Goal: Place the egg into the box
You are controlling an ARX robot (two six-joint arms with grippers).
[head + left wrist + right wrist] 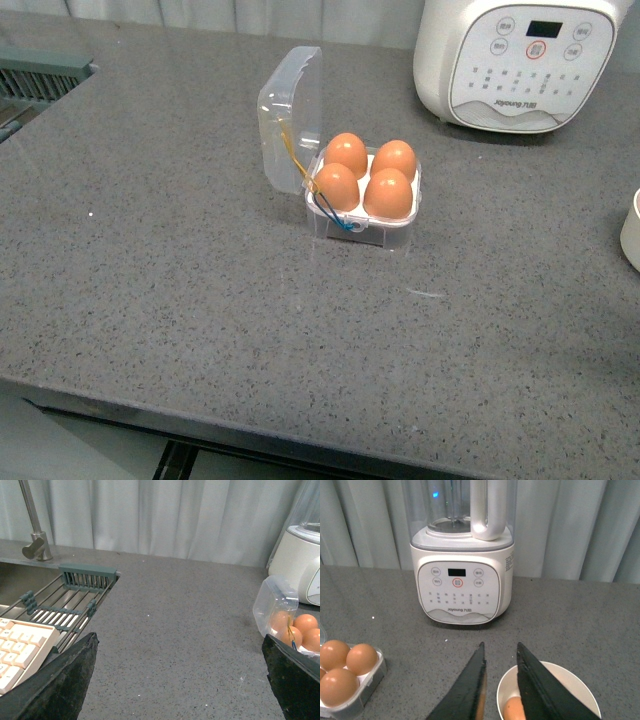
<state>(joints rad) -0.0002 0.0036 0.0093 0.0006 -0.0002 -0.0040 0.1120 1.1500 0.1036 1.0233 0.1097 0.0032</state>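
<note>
The clear box [366,233] stands mid-counter with its lid [290,110] open and upright. All its cells hold brown eggs; one is at the front right [388,192]. It also shows in the left wrist view [275,605] and the right wrist view [369,684]. Another brown egg [512,709] lies in a white bowl [570,677], partly hidden by a finger. My right gripper [500,645] is open with a narrow gap, its fingers at the bowl's left side. My left gripper [179,637] is wide open and empty above bare counter, left of the box. Neither arm shows in the front view.
A big white appliance [520,60] stands behind the box at the back right; it also shows in the right wrist view [462,590]. The bowl's edge [632,232] is at the far right. A sink with a green rack [87,577], a tap [35,545] and a keyboard [20,650] lies at the left.
</note>
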